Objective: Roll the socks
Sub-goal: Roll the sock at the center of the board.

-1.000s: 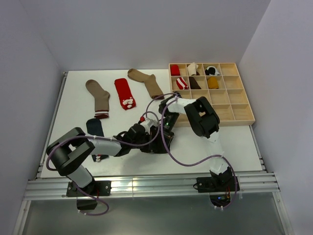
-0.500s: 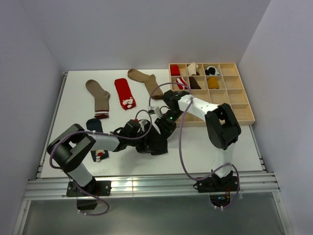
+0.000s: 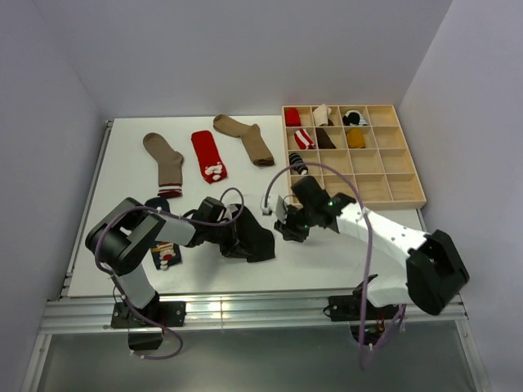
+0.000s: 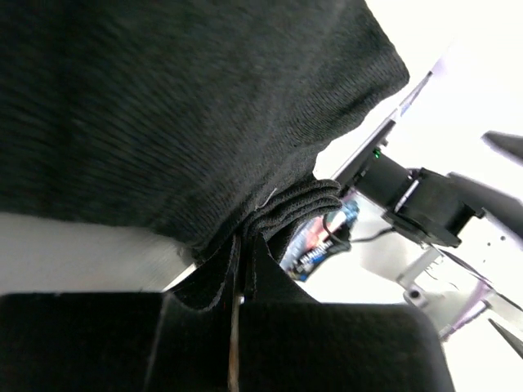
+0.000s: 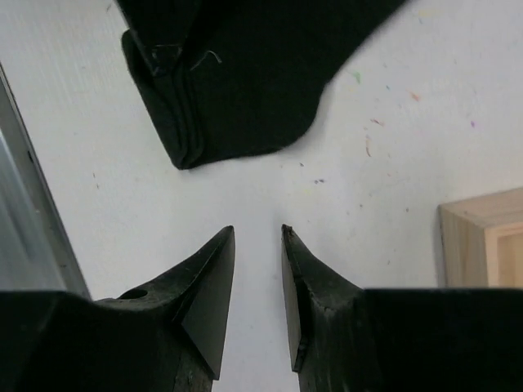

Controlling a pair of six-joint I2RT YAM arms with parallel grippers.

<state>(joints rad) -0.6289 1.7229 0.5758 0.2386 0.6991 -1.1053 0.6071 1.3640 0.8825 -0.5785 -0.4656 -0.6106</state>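
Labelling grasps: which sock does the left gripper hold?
The plain black sock, pinched at its folded edge by the left gripper; red sock, tan socks and navy sock lie apart.

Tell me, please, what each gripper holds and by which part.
The left gripper pinches the black sock by its layered edge; the right gripper, open, holds nothing.

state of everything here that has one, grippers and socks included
plain black fabric sock: folded in layers, pinched at one edge
left gripper: shut on the black sock
right gripper: open, empty, apart from that sock
red fabric sock: flat, unrolled
tan fabric sock with dark cuff: flat, unrolled
brown fabric sock: flat, unrolled
wooden compartment tray: partly filled
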